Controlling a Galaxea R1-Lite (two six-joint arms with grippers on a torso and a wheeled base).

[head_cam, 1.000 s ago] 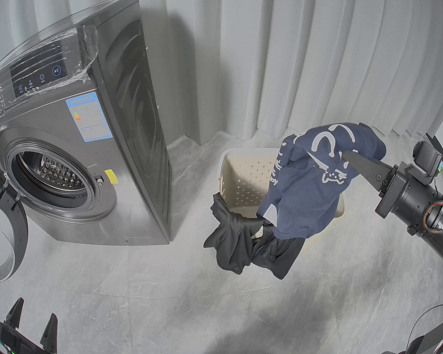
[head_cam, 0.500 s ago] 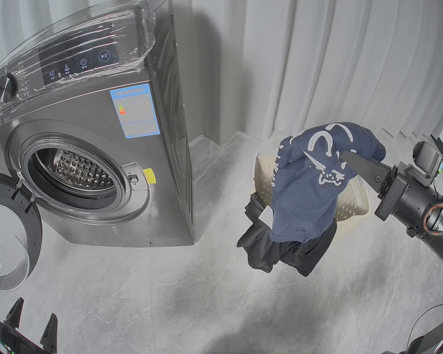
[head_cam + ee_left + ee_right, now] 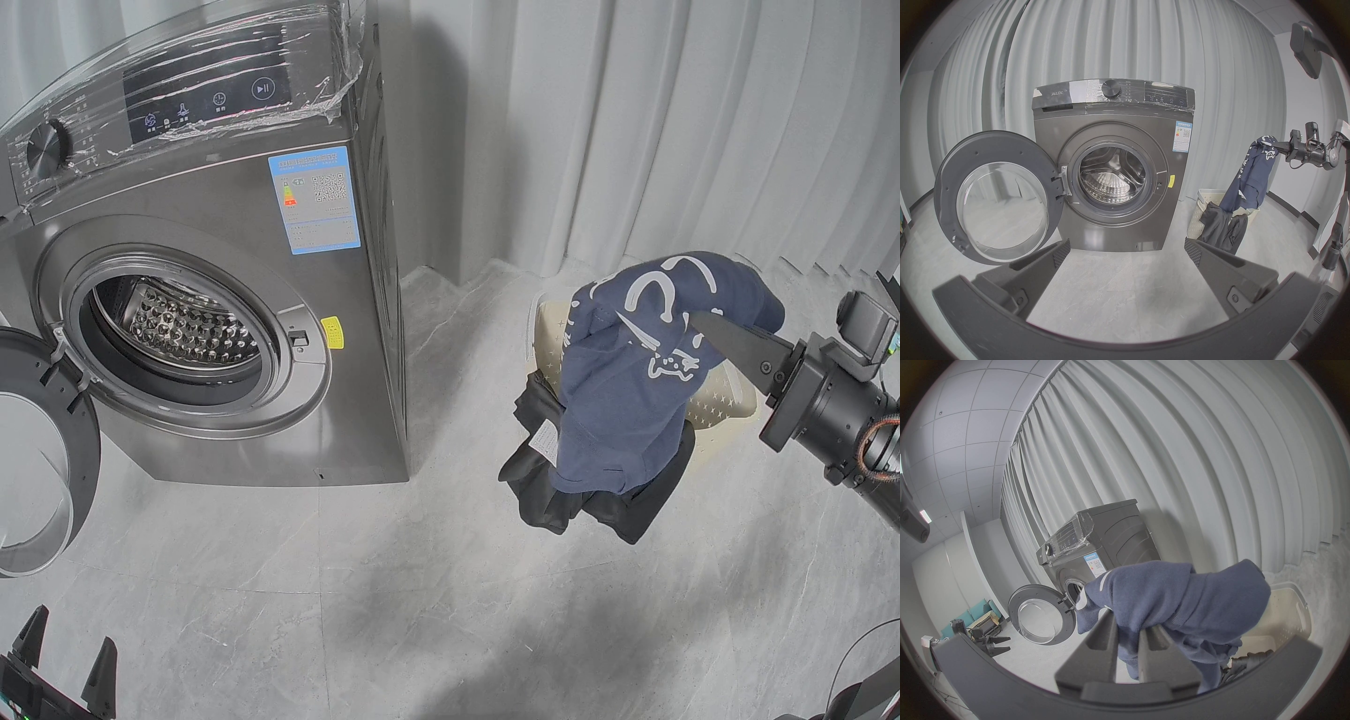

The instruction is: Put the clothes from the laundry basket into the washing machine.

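Grey tiled flooring [image 3: 375, 581] is carrying the washing machine [image 3: 234, 309], whose open drum [image 3: 178, 333] is lying well left of the right tool [image 3: 705, 326], which is clamping the navy sweatshirt [image 3: 637, 375] hanging down over the laundry basket [image 3: 731, 398], while the left tool [image 3: 71, 633], fingers spread wide, is sitting nearer the drum.

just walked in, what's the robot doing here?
The right end effector is shut on a navy shirt, holding it up over the laundry basket. A black garment hangs over the basket's rim. The washing machine stands with its door open and the drum looks empty. The left end effector is open, holding nothing.
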